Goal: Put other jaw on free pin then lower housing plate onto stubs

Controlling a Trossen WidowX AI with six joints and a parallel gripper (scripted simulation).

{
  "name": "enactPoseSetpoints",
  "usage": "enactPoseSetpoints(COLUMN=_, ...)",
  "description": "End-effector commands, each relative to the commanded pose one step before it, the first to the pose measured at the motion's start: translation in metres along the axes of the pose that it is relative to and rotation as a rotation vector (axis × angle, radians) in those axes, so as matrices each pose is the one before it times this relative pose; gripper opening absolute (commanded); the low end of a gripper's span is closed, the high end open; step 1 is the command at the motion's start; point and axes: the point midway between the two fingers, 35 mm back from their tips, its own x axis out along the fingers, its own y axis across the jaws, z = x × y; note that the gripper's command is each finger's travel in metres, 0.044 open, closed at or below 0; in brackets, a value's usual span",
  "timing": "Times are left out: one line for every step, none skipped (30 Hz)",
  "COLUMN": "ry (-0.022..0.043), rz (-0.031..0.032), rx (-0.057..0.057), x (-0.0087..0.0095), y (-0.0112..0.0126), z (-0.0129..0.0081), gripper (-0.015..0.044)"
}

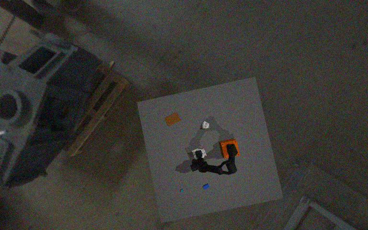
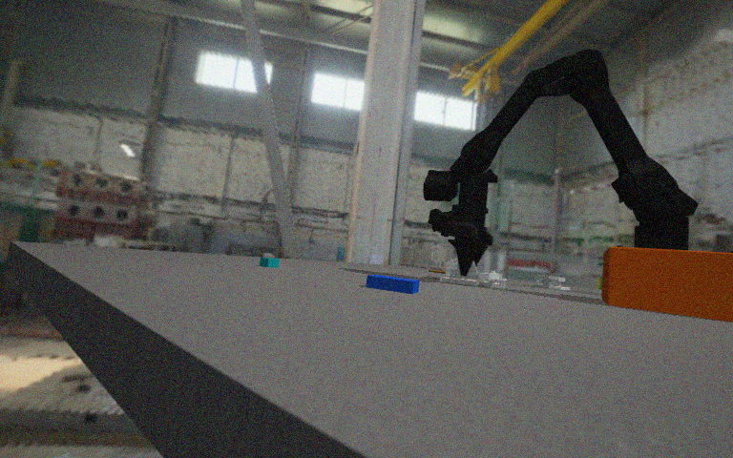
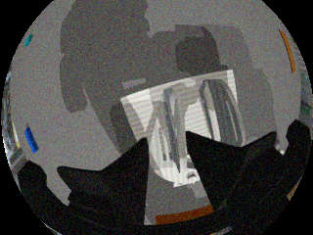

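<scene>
My gripper (image 2: 469, 268) (image 3: 166, 139) points down over the pale base plate (image 1: 194, 152) (image 3: 137, 109). It is shut on a shiny grey jaw (image 3: 172, 122), which stands between the fingertips in the wrist view. The other jaw (image 3: 227, 108) stands to its right over the same base plate, a small gap apart at the far end. The pins, the teeth and the near ends of the jaws are hidden or too blurred to tell, so I cannot see whether the teeth mesh. A small white plate (image 1: 205, 124), seemingly the housing plate, lies apart from the base.
A large orange block (image 1: 222, 149) (image 2: 667, 283) is by the arm's base. A flat orange-brown rectangle (image 1: 172, 119) lies toward the far left. A blue block (image 1: 205, 186) (image 2: 392, 283) (image 3: 31, 140) and a small teal block (image 1: 181, 190) (image 2: 269, 262) (image 3: 28, 40) lie on the other side of the arm.
</scene>
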Motion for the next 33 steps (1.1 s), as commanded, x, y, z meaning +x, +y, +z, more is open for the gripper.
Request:
enactPoseSetpoints(ry=0.00664, rz=-0.00151, rx=0.0054, x=0.00277, y=-0.00028, z=-0.00105, gripper=0.0134)
enactPoseSetpoints(ry=0.00000, rz=0.00000, rx=0.0000, x=0.00000, y=0.00000, z=0.00000, gripper=0.0134)
enactPoseSetpoints(ry=0.00000, rz=0.00000, rx=0.0000, x=0.00000, y=0.00000, z=0.00000, gripper=0.0134)
enactPoseSetpoints(ry=0.00000, rz=0.00000, rx=0.0000, x=0.00000, y=0.00000, z=0.00000, gripper=0.0134)
enactPoseSetpoints(ry=0.00000, rz=0.00000, rx=0.0000, x=0.00000, y=0.00000, z=0.00000, gripper=0.0134)
enactPoseSetpoints(ry=0.00000, rz=0.00000, rx=0.0000, x=0.00000, y=0.00000, z=0.00000, gripper=0.0134)
enactPoseSetpoints(ry=0.00000, rz=0.00000, rx=0.0000, x=0.00000, y=0.00000, z=0.00000, gripper=0.0134)
enactPoseSetpoints(ry=0.00000, rz=0.00000, rx=0.0000, x=0.00000, y=0.00000, z=0.00000, gripper=0.0134)
enactPoseSetpoints(ry=0.00000, rz=0.00000, rx=0.0000, x=0.00000, y=0.00000, z=0.00000, gripper=0.0134)
enactPoseSetpoints(ry=0.00000, rz=0.00000, rx=0.0000, x=0.00000, y=0.00000, z=0.00000, gripper=0.0134)
enactPoseSetpoints(ry=0.00000, rz=0.00000, rx=0.0000, x=0.00000, y=0.00000, z=0.00000, gripper=0.0134)
enactPoseSetpoints(ry=0.00000, rz=0.00000, rx=0.0000, x=0.00000, y=0.00000, z=0.00000, gripper=0.0134)
enactPoseSetpoints(ry=0.00000, rz=0.00000, rx=0.0000, x=0.00000, y=0.00000, z=0.00000, gripper=0.0134)
enactPoseSetpoints(ry=0.00000, rz=0.00000, rx=0.0000, x=0.00000, y=0.00000, z=0.00000, gripper=0.0134)
enactPoseSetpoints(ry=0.00000, rz=0.00000, rx=0.0000, x=0.00000, y=0.00000, z=0.00000, gripper=0.0134)
enactPoseSetpoints(ry=0.00000, rz=0.00000, rx=0.0000, x=0.00000, y=0.00000, z=0.00000, gripper=0.0134)
enactPoseSetpoints(ry=0.00000, rz=0.00000, rx=0.0000, x=0.00000, y=0.00000, z=0.00000, gripper=0.0134)
enactPoseSetpoints(ry=0.00000, rz=0.00000, rx=0.0000, x=0.00000, y=0.00000, z=0.00000, gripper=0.0134)
enactPoseSetpoints(ry=0.00000, rz=0.00000, rx=0.0000, x=0.00000, y=0.00000, z=0.00000, gripper=0.0134)
enactPoseSetpoints(ry=0.00000, rz=0.00000, rx=0.0000, x=0.00000, y=0.00000, z=0.00000, gripper=0.0134)
enactPoseSetpoints(ry=0.00000, rz=0.00000, rx=0.0000, x=0.00000, y=0.00000, z=0.00000, gripper=0.0134)
enactPoseSetpoints(ry=0.00000, rz=0.00000, rx=0.0000, x=0.00000, y=0.00000, z=0.00000, gripper=0.0134)
enactPoseSetpoints(ry=0.00000, rz=0.00000, rx=0.0000, x=0.00000, y=0.00000, z=0.00000, gripper=0.0134)
enactPoseSetpoints(ry=0.00000, rz=0.00000, rx=0.0000, x=0.00000, y=0.00000, z=0.00000, gripper=0.0134)
enactPoseSetpoints(ry=0.00000, rz=0.00000, rx=0.0000, x=0.00000, y=0.00000, z=0.00000, gripper=0.0134)
enactPoseSetpoints(ry=0.00000, rz=0.00000, rx=0.0000, x=0.00000, y=0.00000, z=0.00000, gripper=0.0134)
enactPoseSetpoints(ry=0.00000, rz=0.00000, rx=0.0000, x=0.00000, y=0.00000, z=0.00000, gripper=0.0134)
enactPoseSetpoints(ry=0.00000, rz=0.00000, rx=0.0000, x=0.00000, y=0.00000, z=0.00000, gripper=0.0134)
enactPoseSetpoints(ry=0.00000, rz=0.00000, rx=0.0000, x=-0.00015, y=0.00000, z=0.00000, gripper=0.0134)
enactPoseSetpoints(ry=0.00000, rz=0.00000, rx=0.0000, x=-0.00046, y=0.00000, z=0.00000, gripper=0.0134)
enactPoseSetpoints(ry=-0.00001, rz=0.00000, rx=0.0000, x=-0.00077, y=0.00000, z=0.00000, gripper=0.0134)
enactPoseSetpoints(ry=-0.00001, rz=0.00000, rx=0.0000, x=-0.00093, y=0.00000, z=0.00000, gripper=0.0134)
enactPoseSetpoints(ry=-0.00001, rz=0.00000, rx=0.0000, x=-0.00093, y=0.00000, z=0.00000, gripper=0.0134)
